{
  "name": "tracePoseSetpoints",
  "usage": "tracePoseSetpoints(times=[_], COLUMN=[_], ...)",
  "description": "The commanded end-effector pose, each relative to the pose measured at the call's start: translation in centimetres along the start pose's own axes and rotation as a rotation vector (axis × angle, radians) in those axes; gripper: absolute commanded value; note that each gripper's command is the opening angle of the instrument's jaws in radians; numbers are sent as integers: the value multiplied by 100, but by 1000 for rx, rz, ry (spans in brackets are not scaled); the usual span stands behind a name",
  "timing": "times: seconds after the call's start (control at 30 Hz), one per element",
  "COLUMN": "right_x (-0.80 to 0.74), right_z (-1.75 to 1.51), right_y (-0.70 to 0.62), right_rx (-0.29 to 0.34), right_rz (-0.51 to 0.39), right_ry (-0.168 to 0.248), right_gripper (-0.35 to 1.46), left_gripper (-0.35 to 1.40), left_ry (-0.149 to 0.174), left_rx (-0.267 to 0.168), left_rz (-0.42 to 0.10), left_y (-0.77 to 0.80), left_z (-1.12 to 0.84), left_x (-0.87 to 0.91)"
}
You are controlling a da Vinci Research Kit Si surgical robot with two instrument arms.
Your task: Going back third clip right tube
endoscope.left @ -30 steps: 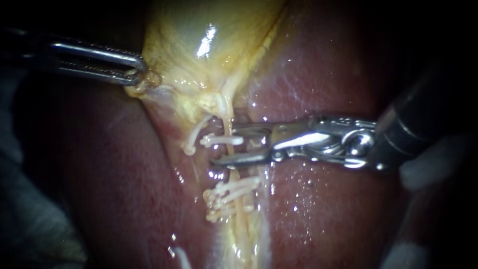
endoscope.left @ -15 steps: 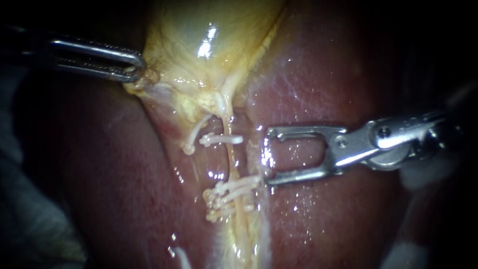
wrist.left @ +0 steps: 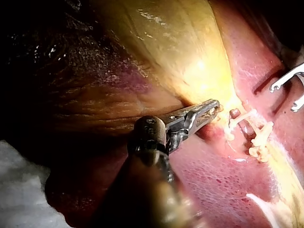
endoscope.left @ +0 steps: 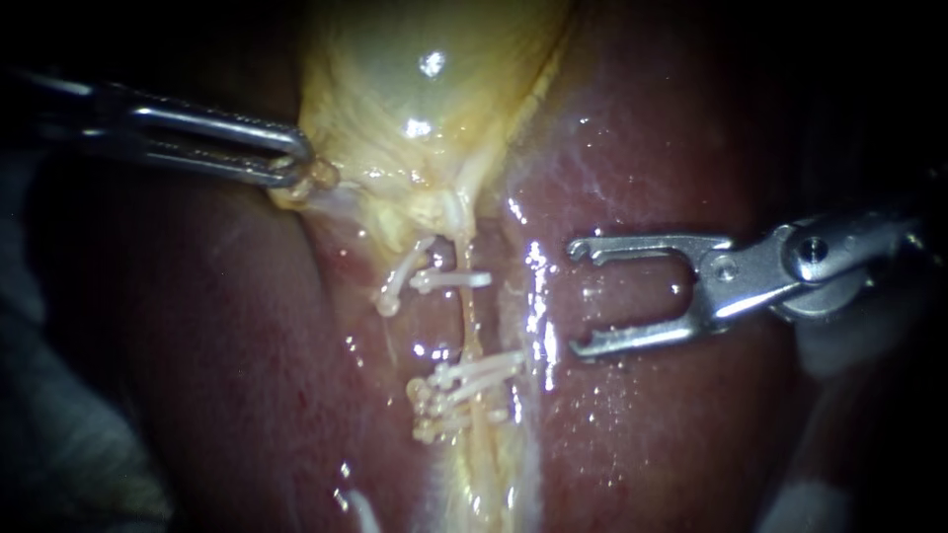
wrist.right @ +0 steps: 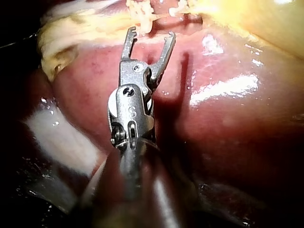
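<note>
Endoscope, left instrument (endoscope.left: pixel 299 166): slim steel jaws clenched on the gallbladder (endoscope.left: pixel 415 89) at its yellow, lumpy edge, well apart from the clips.
Endoscope, right instrument (endoscope.left: pixel 575 298): jaws released, wide gap, hooked tips, holding nothing, over glossy dark-red liver (endoscope.left: pixel 671 434).
Endoscope, tube (endoscope.left: pixel 464 321): thin, pale, wet, running down from the gallbladder; a shiny strip of liver between it and the open tips.
Endoscope, clips: upper clip (endoscope.left: pixel 449 280) white, straight across the tube; slanted clip (endoscope.left: pixel 397 284) just beside it; clip cluster (endoscope.left: pixel 459 390) lower on the tube.
Left wrist: jaws biting the gallbladder edge; clips just ahead; open right tips beyond them; white material (wrist.left: pixel 21 190) beside the shaft.
Right wrist: jaws spread, pointing at the clips, near but apart; smooth wet liver beneath.
</note>
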Motion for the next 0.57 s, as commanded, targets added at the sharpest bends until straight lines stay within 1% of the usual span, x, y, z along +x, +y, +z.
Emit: tracePoseSetpoints(times=[0.03,0.2,0.3,0.47,0.57], right_x=[0,0,0,0,0], right_z=[0,0,0,0,1], right_y=[0,-1,-1,-1,0], right_rx=[0,0,1,1,-1], right_rz=[1,-5,-11,-11,-11], right_ry=[0,0,0,0,-1], right_gripper=[50,50,50,50,50], left_gripper=[-35,-35,-35,-35,-35], left_ry=[-5,-15,-18,-19,-20], left_rx=[2,10,10,9,7], left_rz=[1,12,14,15,14], left_y=[-3,-16,-20,-21,-20], left_z=[4,18,22,21,17], left_x=[0,-1,-3,-3,-1])
